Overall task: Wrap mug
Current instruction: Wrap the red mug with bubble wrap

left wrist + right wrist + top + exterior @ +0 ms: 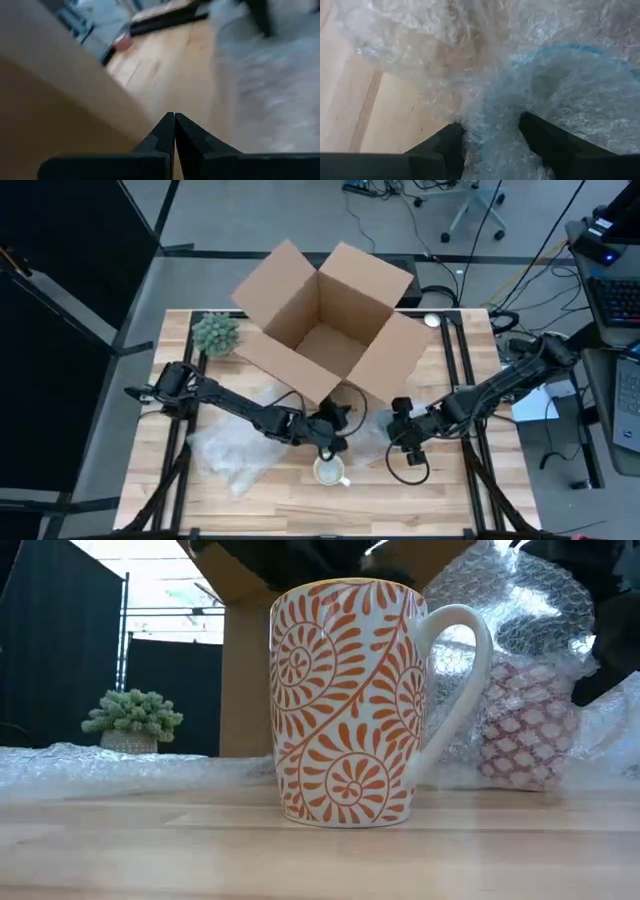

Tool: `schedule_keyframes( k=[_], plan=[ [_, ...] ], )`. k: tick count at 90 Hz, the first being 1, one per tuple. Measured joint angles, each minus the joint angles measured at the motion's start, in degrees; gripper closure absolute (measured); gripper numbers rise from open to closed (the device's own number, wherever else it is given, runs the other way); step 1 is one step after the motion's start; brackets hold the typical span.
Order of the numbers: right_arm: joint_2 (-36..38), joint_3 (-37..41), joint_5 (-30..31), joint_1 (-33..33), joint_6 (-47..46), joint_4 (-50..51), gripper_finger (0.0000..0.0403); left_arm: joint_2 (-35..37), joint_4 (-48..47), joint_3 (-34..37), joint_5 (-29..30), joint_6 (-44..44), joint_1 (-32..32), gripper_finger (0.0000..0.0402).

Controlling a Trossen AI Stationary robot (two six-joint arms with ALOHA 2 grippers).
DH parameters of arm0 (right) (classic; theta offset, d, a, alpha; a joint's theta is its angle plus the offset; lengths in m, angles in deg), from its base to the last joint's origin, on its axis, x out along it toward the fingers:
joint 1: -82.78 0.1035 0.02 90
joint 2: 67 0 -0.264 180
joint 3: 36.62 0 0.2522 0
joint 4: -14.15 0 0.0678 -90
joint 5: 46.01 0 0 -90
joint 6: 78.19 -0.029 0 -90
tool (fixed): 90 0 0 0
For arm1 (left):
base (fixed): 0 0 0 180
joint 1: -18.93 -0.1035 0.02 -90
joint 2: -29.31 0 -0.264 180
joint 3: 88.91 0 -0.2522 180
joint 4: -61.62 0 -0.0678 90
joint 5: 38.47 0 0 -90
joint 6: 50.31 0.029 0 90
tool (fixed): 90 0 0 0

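A white mug with orange swirls (345, 705) stands upright on the table near its front edge, also seen in the high view (330, 472); no gripper touches it. Behind it, a second, red-patterned mug (525, 725) sits inside crumpled bubble wrap (375, 425). My right gripper (492, 145) is shut on that wrap, right of the orange mug. My left gripper (174, 131) is shut and holds nothing. It hovers by the cardboard box's near flap (60, 100), just beyond the orange mug (335, 420). My right gripper pinches a bunched fold of the bubble wrap (490, 125) between its two fingers, several layers thick. The bunch fills the gap between the fingers (540, 140). The rest of the wrap spreads ahead of them over the wrapped mug and lies on the table.
A large open cardboard box (325, 320) stands at the table's far middle. A small potted plant (215, 333) sits at the far left. Another sheet of bubble wrap (235, 452) lies at the front left. Bare wood (440, 500) shows along the front edge.
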Motion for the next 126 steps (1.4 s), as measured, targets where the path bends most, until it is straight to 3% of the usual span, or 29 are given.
schedule_keyframes(
  k=[15, 34, 49, 70, 104, 126],
  plan=[
    [0.00, 0.02, -0.02, 0.01, 0.36, 0.00, 0.0234, -0.02, -0.20, 0.02, -1.03, -5.88, -2.06, 0.0402],
    [0.00, -0.01, 0.00, 0.01, -0.04, -0.09, 0.0234, 0.99, 12.61, 0.00, -16.86, -1.10, 0.56, 0.0402],
    [0.00, 0.01, 0.00, 0.01, -1.38, -0.11, 0.0234, 0.69, 19.62, 0.02, -21.26, 1.87, 1.76, 0.0402],
    [0.02, 0.01, -0.03, 0.01, -1.51, -0.52, 0.0234, -3.76, 20.69, -1.51, -24.10, 1.39, 1.85, 0.0402],
    [0.02, -0.03, -0.31, 0.01, -1.55, 0.00, 0.0234, -13.20, 20.72, -14.11, -24.15, 4.74, 2.02, 0.0402],
    [0.09, -0.09, -0.39, 0.04, 1.42, 2.08, 0.0234, -14.71, 20.26, -14.58, -24.15, 4.71, 0.34, 0.0402]
  ],
)
